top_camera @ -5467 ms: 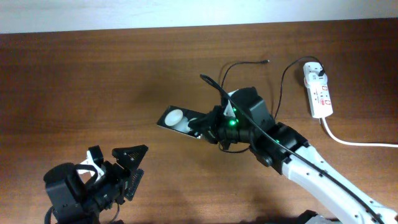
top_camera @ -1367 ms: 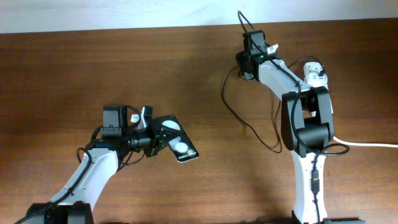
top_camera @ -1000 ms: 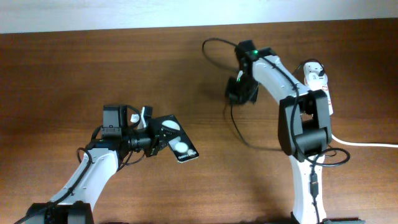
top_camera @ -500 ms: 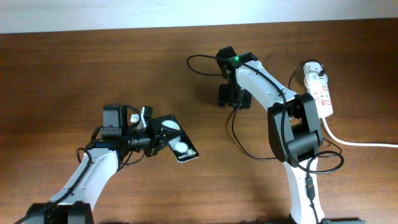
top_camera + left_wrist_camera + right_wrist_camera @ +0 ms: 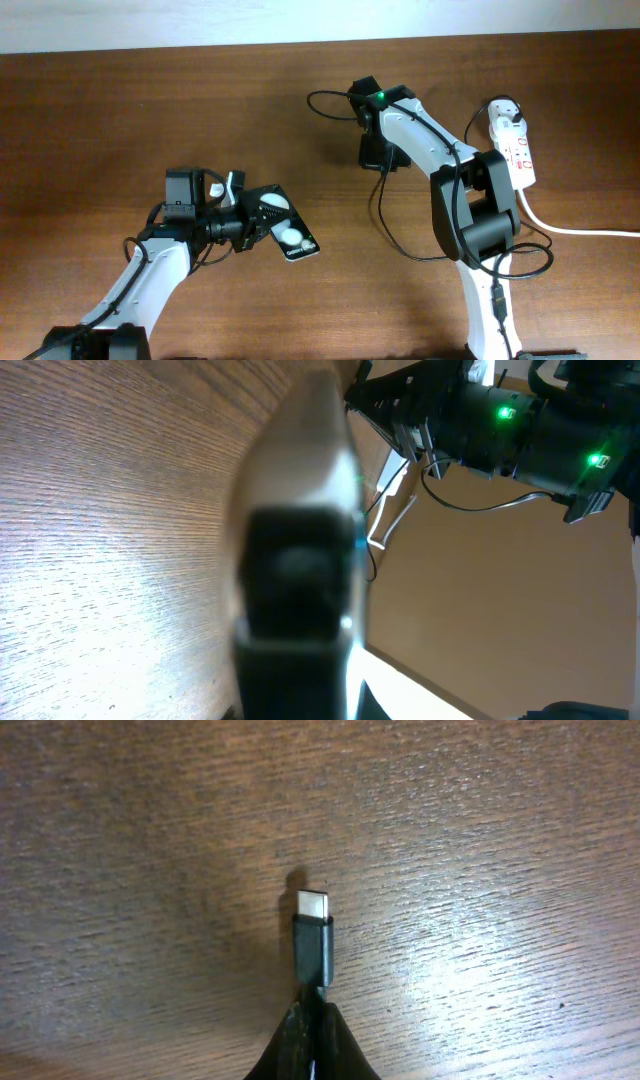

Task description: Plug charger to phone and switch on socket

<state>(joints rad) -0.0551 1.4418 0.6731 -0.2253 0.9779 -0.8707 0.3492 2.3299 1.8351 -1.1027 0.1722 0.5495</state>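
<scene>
Two arms work over the wooden counter (image 5: 120,100). The left arm (image 5: 150,270) carries the phone (image 5: 286,228): the left jaws are clamped on the middle of one long side. The rest of the slab projects ahead of them, tilted, with its face (two white circles, one larger, plus small white lettering) turned up toward the overhead camera. In the left wrist view a blurred pale-and-dark shape (image 5: 295,560) fills the space directly ahead of the jaws; it is too close to the lens to identify.

The right arm (image 5: 440,130) reaches across the counter. The right jaws are pressed together on the charger (image 5: 312,958), gripping it just behind the black connector housing. The housing and the bare USB-C tip (image 5: 312,906) stick straight out ahead of the jaws, just over the wood grain, with a shadow beside the tip. Whether the tip touches the wood cannot be told. The rest of the charger trails back behind the right jaws in loose curves across the counter.

The phone lies well apart from the right jaws, with bare wood between the two.

The power strip (image 5: 514,150) (white, with small red switches) lies well to the right of the right jaws. A black plug (image 5: 511,120) sits at its round outlet end, and a thick white cord (image 5: 575,230) leaves the other end.
</scene>
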